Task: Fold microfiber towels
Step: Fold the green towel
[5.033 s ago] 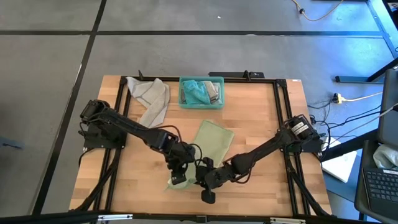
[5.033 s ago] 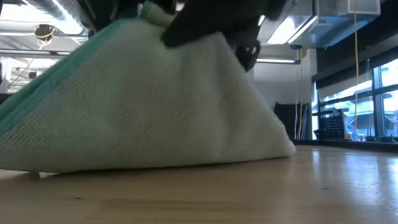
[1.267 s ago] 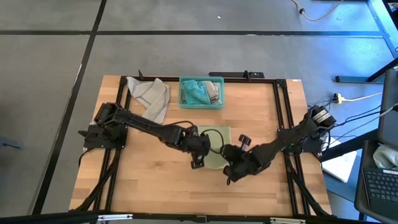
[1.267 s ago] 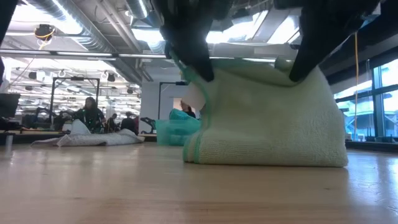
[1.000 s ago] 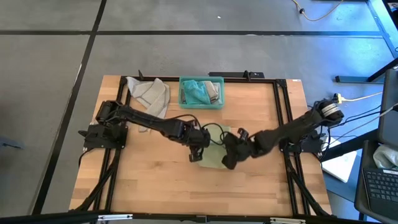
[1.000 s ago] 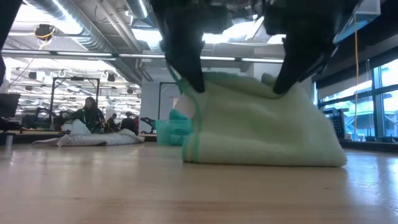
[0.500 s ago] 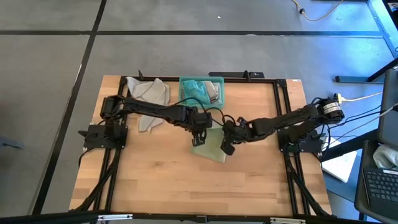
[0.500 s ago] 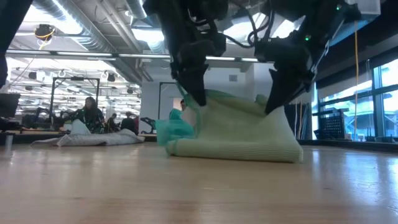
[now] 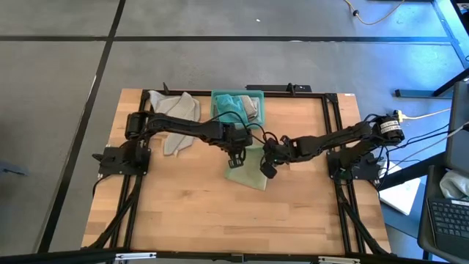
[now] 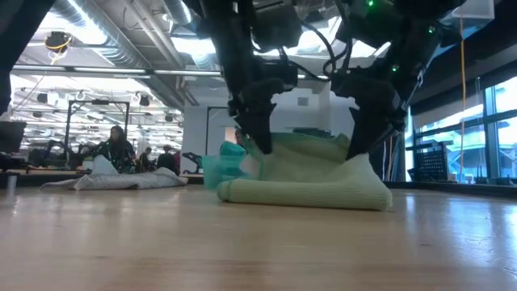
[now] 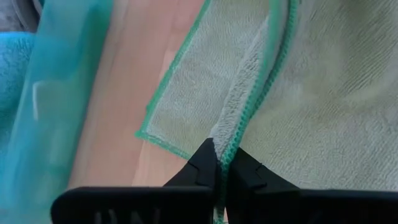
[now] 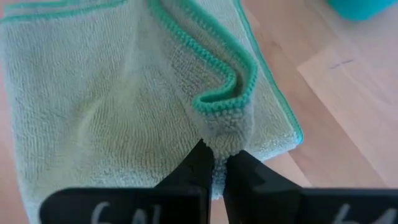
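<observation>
A pale green microfiber towel [image 9: 248, 173] with a teal hem lies folded near the table's middle; its fold [image 10: 303, 194] rests on the wood. My left gripper [image 9: 236, 157] is shut on its raised left end, also seen in the low view [image 10: 258, 142]. My right gripper [image 9: 267, 168] is shut on the raised right end [image 10: 359, 147]. A grey towel [image 9: 176, 116] lies at the far left. More towels sit in the teal bin [image 9: 237, 109]. My left gripper pinches the towel's teal-hemmed edge [image 11: 239, 135] between its two fingers, slanting down from above. That edge stands a little above the lower layer [image 11: 186, 106], which lies flat on the table. My right gripper pinches a bunched corner of the towel [image 12: 227, 127], where the teal hem curls over, slanting down from above. The corner is raised, and the rest of the towel [image 12: 93, 106] lies on the wood below it.
The teal bin [image 11: 56, 93] stands just beyond the towel, close to my left gripper. Bare wood [image 9: 220, 220] stretches toward the near edge. A black frame [image 9: 333, 147] runs along the table's sides. People and equipment [image 10: 113, 149] show in the room behind.
Both grippers have gone toward the table's far edge and sunk lower, staying shut on the towel. The towel's raised upper edge has come down with them, and its fold has slid along the table toward the bin.
</observation>
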Controlling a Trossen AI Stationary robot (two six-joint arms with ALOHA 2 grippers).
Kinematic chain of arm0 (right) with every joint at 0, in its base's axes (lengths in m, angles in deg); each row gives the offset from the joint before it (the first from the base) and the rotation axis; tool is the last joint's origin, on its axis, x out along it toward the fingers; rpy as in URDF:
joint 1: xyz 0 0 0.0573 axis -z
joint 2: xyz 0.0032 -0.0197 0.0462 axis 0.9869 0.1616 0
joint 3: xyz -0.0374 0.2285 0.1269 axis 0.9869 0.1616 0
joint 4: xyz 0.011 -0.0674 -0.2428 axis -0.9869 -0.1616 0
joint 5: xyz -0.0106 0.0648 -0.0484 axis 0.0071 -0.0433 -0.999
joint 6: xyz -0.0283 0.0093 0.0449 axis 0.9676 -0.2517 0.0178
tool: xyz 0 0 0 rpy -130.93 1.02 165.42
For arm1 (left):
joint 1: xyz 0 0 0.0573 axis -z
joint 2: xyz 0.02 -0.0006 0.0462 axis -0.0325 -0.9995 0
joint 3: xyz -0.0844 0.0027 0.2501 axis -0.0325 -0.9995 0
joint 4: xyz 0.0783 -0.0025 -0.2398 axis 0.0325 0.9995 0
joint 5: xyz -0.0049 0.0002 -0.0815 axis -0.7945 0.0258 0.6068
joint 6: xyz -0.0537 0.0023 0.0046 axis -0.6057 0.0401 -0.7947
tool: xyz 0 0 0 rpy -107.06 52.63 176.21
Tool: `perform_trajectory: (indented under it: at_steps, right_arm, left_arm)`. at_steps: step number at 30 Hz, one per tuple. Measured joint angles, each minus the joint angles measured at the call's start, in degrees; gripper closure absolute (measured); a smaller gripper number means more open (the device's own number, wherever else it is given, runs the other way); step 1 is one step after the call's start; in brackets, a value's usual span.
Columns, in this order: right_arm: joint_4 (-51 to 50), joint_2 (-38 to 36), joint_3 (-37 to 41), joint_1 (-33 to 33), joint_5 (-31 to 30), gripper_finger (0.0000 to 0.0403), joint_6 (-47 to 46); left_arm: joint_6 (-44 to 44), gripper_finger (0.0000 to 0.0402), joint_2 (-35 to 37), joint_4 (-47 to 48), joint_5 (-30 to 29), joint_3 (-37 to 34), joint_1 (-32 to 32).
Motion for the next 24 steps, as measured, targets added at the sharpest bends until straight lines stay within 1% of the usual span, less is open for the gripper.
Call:
perform_trajectory:
  at_steps: [2,6,9,12,16,21,24]
  right_arm:
    - [0.0,0.3,0.0,0.1,-0.7,0.0377,0.1]
    - [0.0,1.0,0.0,0.3,-0.5,0.0374,0.1]
    - [0.2,1.6,-0.1,0.3,0.3,0.0356,-0.6]
    - [0.3,1.7,-0.1,0.3,0.2,0.0322,-1.0]
    - [-0.2,1.8,-0.1,0.3,-1.7,0.0261,-1.1]
    - [-3.4,1.3,-0.1,0.3,-3.6,0.0184,-2.9]
    - [-8.1,0.1,-0.1,0.3,-2.7,0.0155,-4.8]
  left_arm:
    - [0.8,0.0388,-0.5,-1.6,-0.5,0.1,0.0]
    - [1.1,0.0365,-0.8,-1.8,-1.7,0.0,-0.3]
    - [1.1,0.0345,-1.1,-1.9,-2.2,0.0,-1.1]
    - [1.1,0.0326,-1.1,-2.1,-2.6,0.0,-2.1]
    - [1.1,0.0308,-1.1,-1.9,-3.0,0.0,-3.4]
    - [1.0,0.0302,-1.1,-0.3,-2.9,0.0,-4.0]
    - [0.5,0.0302,-1.1,2.1,-2.7,0.0,-4.0]
